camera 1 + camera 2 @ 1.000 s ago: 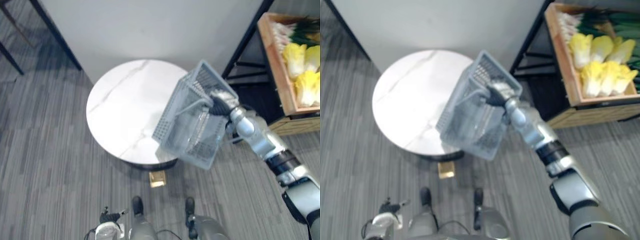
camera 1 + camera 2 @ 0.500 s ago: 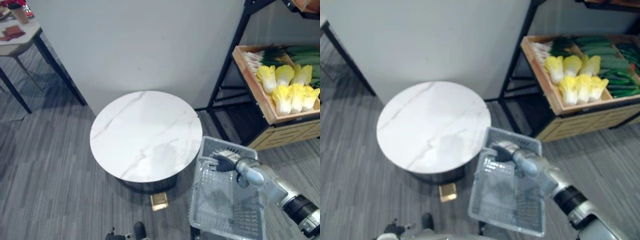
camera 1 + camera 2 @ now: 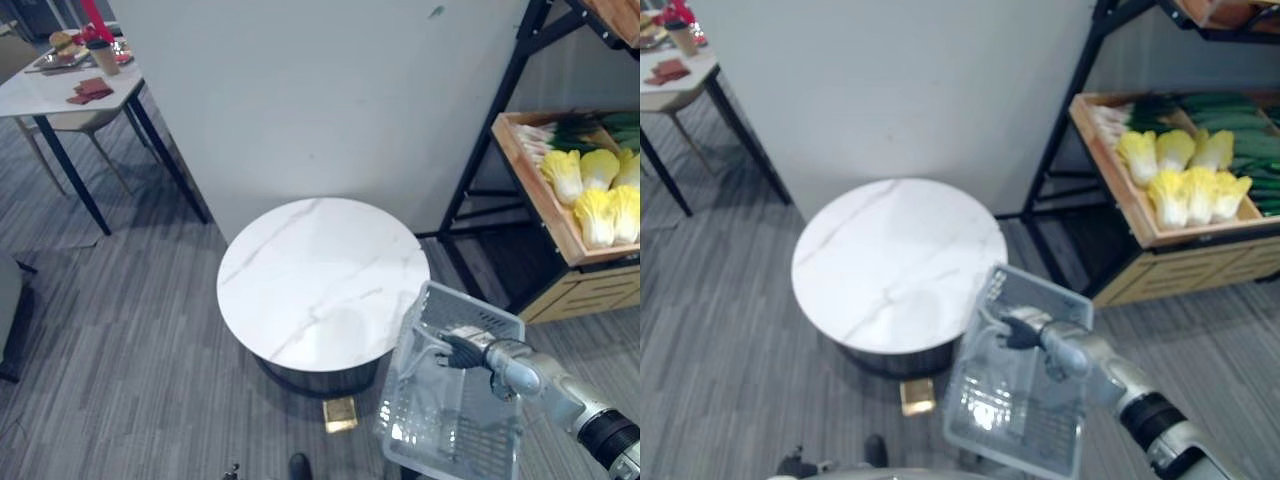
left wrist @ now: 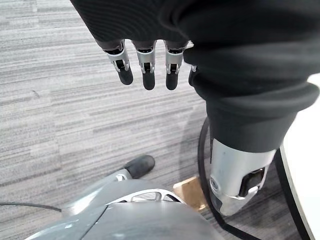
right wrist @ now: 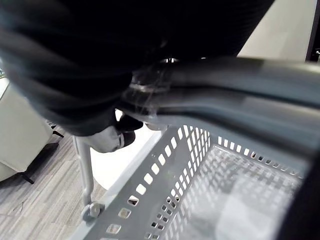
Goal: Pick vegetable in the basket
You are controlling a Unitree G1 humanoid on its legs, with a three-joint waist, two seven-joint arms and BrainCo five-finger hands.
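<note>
Carpet floor: beside the right edge of your round table, your right hand clasps the grey basket by its handle; your left hand hangs with fingers relaxed.

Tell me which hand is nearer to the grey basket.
Right. The right hand grips the basket by its handle; the left hand hangs over the floor, apart from it.

From my station, the basket at 5 o'clock reads as grey perforated plastic with a slight sheen. The round table top looks like polished white marble. The floor is matt, ribbed grey carpet. At 2 o'clock, a wooden crate of vegetables sits in a black metal rack.
</note>
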